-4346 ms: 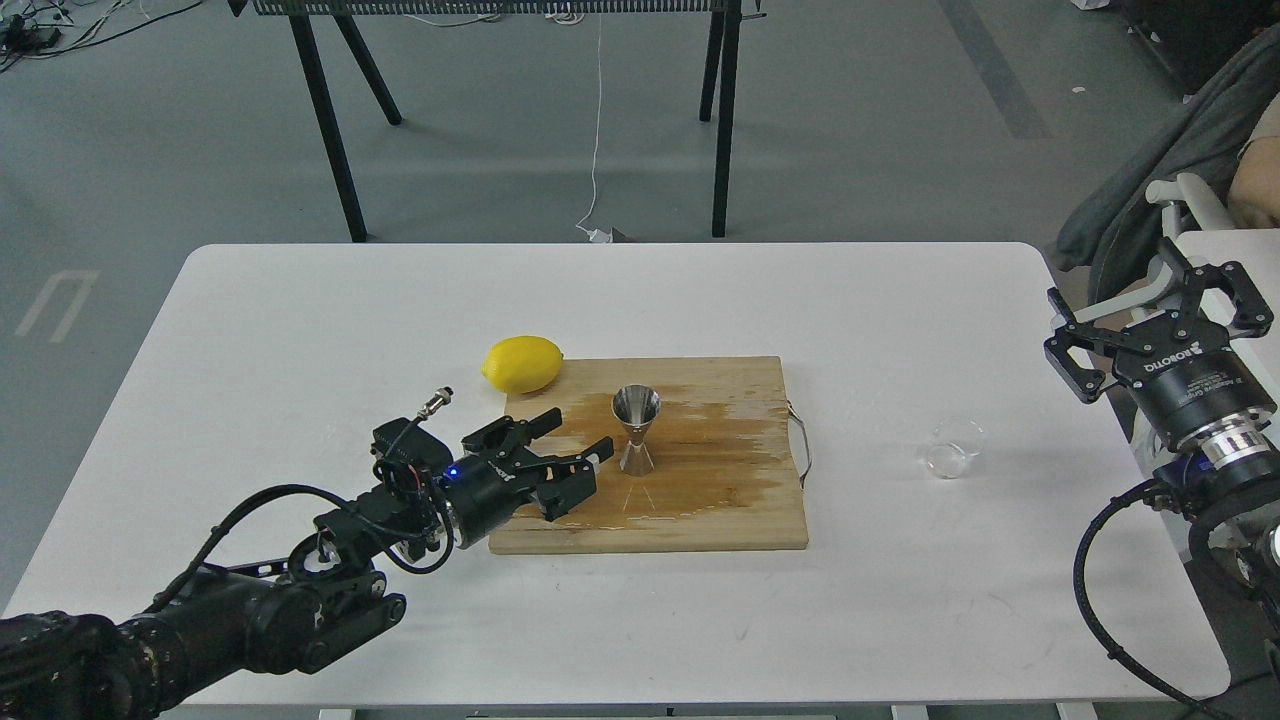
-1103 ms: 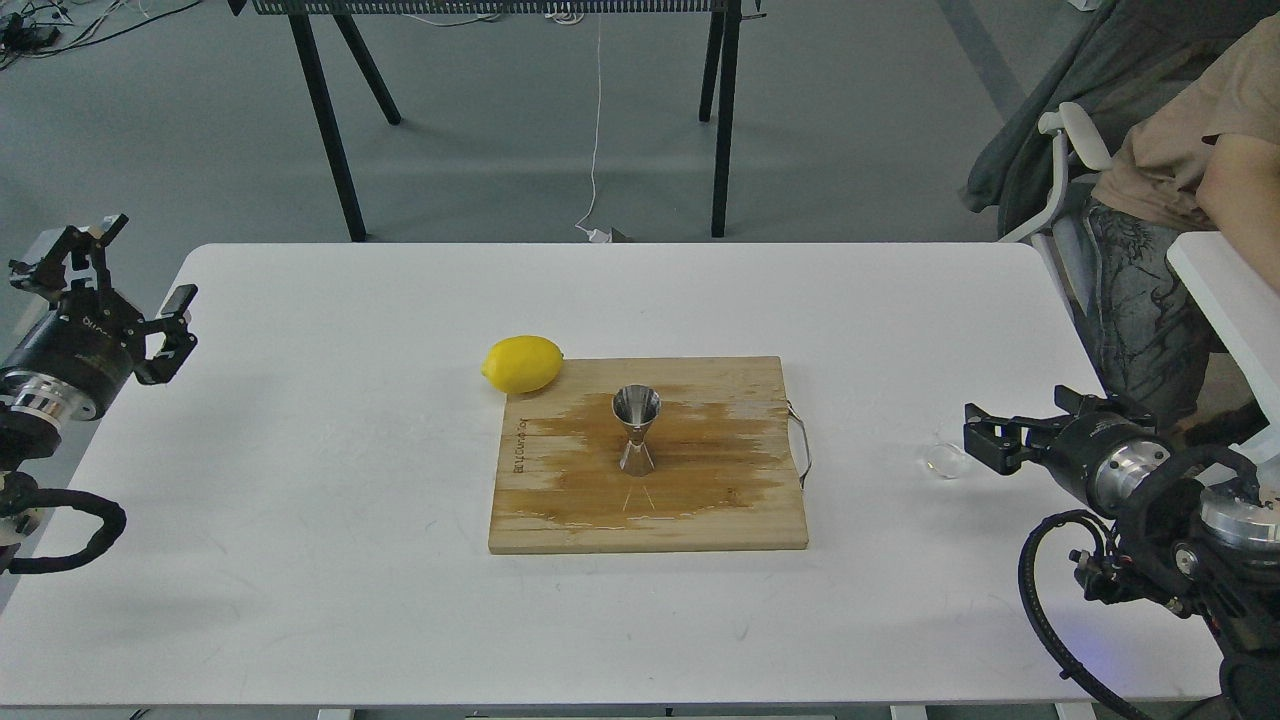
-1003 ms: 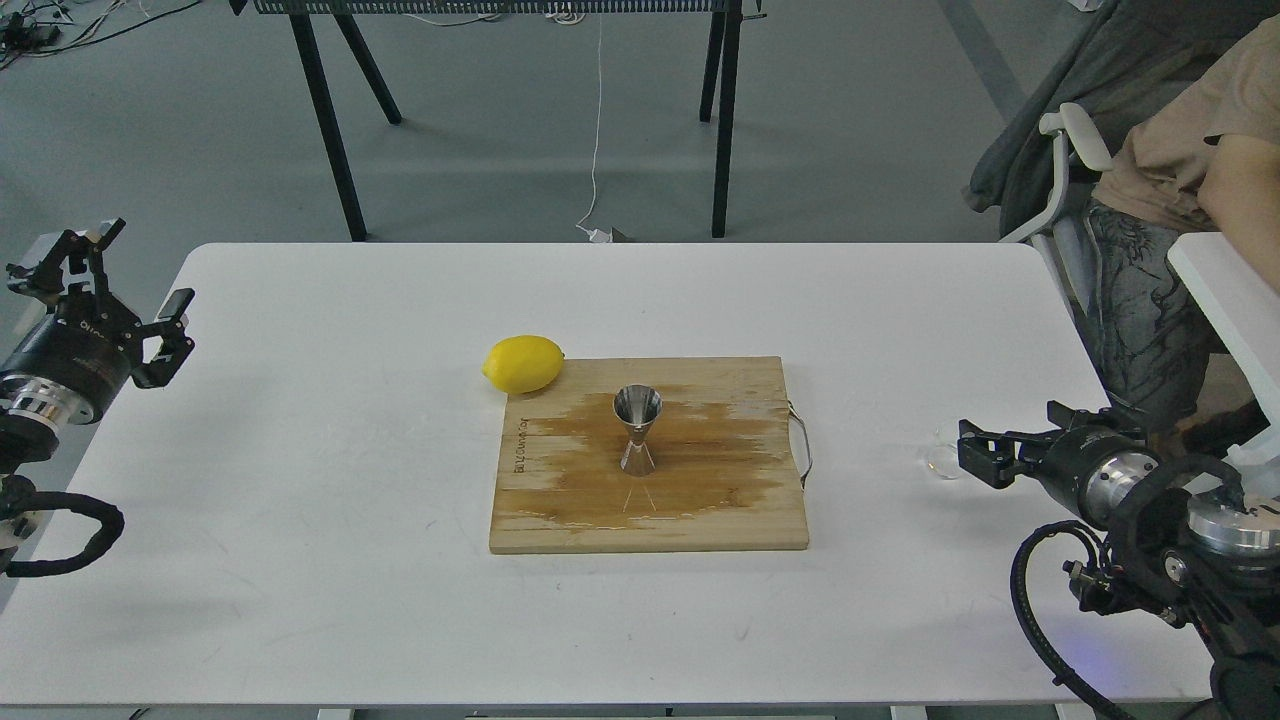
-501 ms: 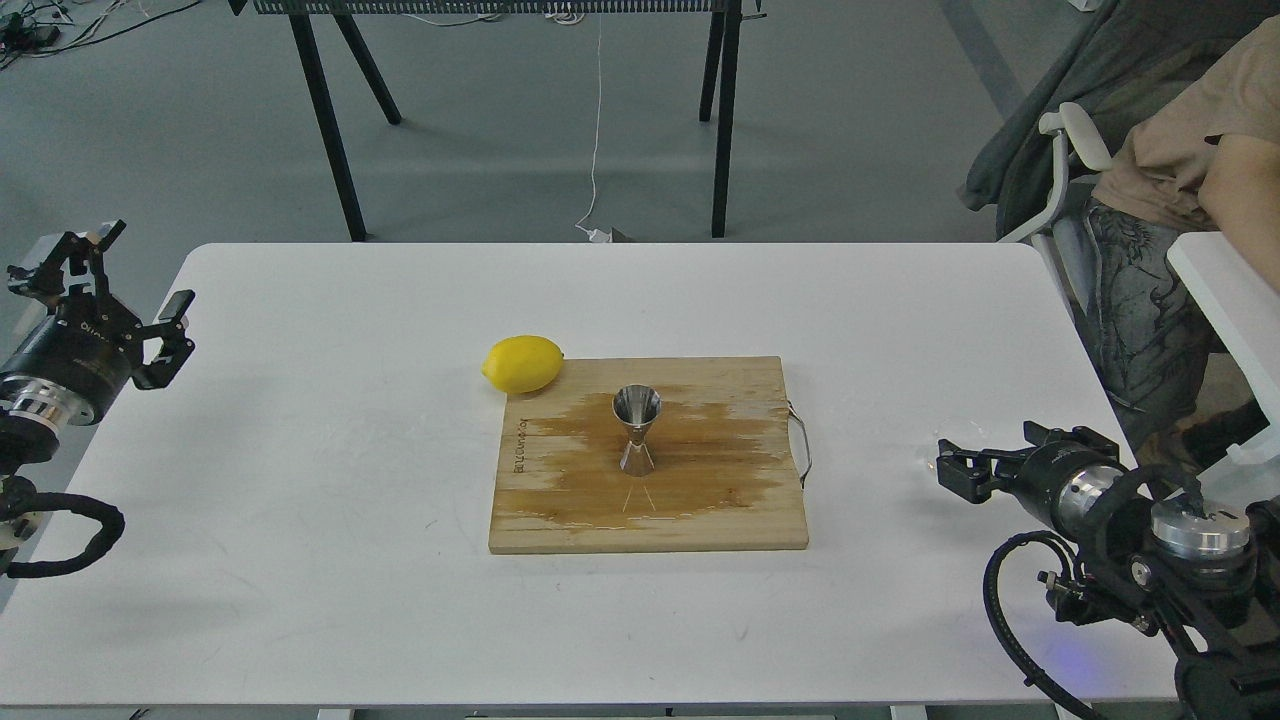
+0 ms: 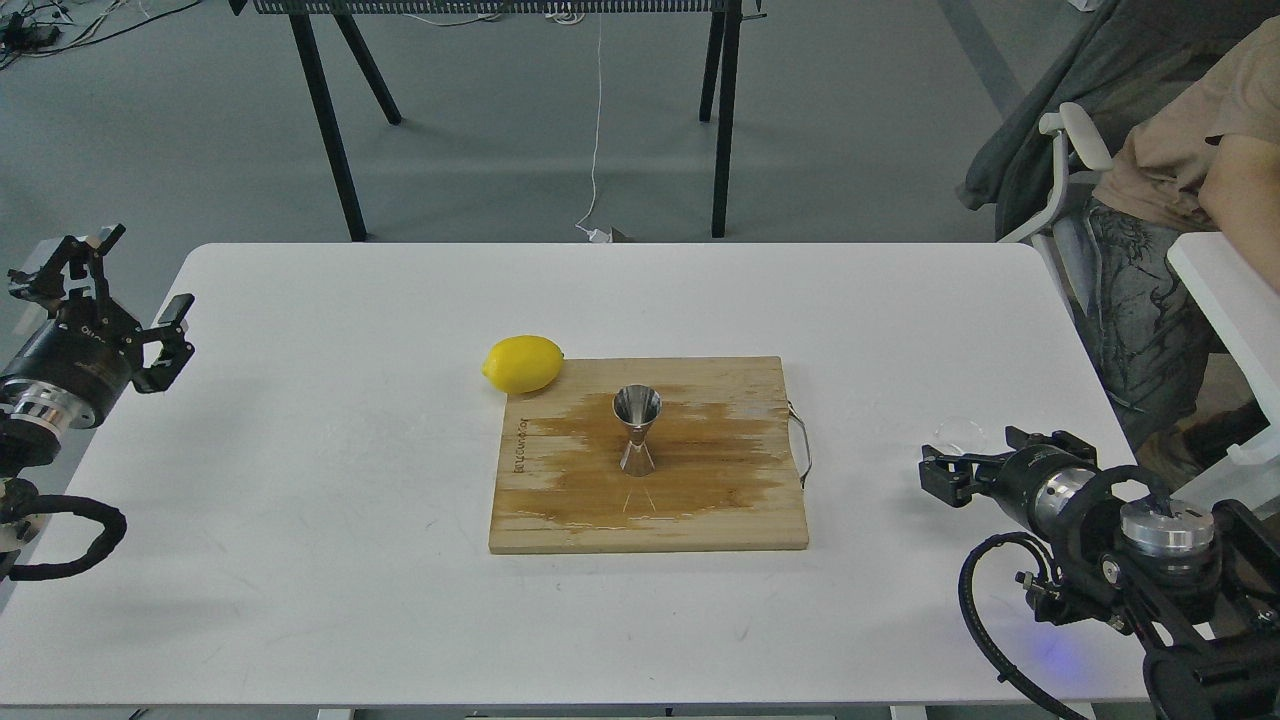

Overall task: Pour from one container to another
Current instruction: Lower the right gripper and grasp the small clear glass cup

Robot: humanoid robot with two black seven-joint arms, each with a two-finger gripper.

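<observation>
The steel hourglass jigger (image 5: pixel 637 431) stands upright in the middle of the wooden cutting board (image 5: pixel 700 500). Only the faint rim of the small clear glass cup (image 5: pixel 957 432) shows on the table right of the board; my right gripper hides the rest. That right gripper (image 5: pixel 972 455) lies low and tilted down, pointing left, with its fingers spread to either side of the cup. I cannot tell if they touch the glass. My left gripper (image 5: pixel 125 282) hangs open and empty at the table's far left edge, well away from both containers.
A yellow lemon (image 5: pixel 522 363) rests against the board's back left corner. The board has a metal handle (image 5: pixel 803 445) on its right side. A seated person (image 5: pixel 1180 190) and a chair are at the right, beside a second white table (image 5: pixel 1225 290).
My right gripper has slid left and lower along the table, coming around the glass cup and hiding most of it. The left arm has drawn back from the board to the far left edge.
</observation>
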